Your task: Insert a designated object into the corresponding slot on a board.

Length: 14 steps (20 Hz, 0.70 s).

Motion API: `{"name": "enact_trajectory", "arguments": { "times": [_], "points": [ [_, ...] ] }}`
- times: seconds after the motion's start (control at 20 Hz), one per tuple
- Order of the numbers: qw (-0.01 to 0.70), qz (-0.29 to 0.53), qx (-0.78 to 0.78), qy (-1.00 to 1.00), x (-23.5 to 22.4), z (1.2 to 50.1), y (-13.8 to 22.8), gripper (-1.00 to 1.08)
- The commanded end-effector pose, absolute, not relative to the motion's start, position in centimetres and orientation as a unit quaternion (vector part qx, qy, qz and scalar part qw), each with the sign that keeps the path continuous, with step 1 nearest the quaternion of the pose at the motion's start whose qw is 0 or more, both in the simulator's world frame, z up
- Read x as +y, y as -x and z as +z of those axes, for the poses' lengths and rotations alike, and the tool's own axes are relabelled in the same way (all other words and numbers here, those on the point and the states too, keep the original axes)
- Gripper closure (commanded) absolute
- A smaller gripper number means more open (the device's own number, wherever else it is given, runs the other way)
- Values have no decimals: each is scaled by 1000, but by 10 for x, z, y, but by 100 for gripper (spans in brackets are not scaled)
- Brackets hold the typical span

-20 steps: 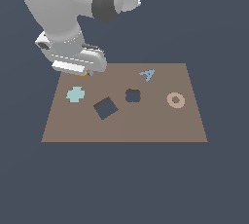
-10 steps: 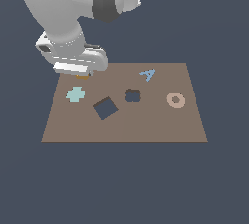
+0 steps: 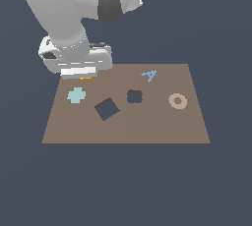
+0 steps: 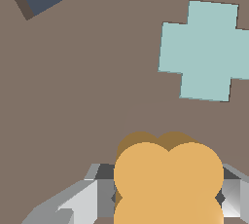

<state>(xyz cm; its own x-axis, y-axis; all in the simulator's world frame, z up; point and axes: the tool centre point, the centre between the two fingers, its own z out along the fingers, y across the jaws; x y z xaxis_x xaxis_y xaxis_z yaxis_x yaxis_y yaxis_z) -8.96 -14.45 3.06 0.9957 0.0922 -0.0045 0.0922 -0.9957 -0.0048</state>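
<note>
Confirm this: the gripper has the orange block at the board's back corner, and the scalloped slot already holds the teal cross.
Wrong on the slot: the exterior view shows the scalloped slot empty; the teal cross lies on the board. The gripper does have the orange block there.

— What carries the pieces?
— My brown board, flat, with two dark cutouts: a tilted square and a scalloped slot.
— And lying on it?
— Teal cross at the exterior view's left, blue A-shaped piece, tan ring at its right.
</note>
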Motion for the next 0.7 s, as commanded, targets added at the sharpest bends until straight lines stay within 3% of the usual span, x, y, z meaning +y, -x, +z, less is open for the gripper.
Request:
{"name": "enact_trajectory", "arguments": {
  "times": [0.0,0.65],
  "points": [
    [3,3,-90,996,-140,30,86,108],
    [6,3,-362,932,-114,32,64,108]
  ]
}}
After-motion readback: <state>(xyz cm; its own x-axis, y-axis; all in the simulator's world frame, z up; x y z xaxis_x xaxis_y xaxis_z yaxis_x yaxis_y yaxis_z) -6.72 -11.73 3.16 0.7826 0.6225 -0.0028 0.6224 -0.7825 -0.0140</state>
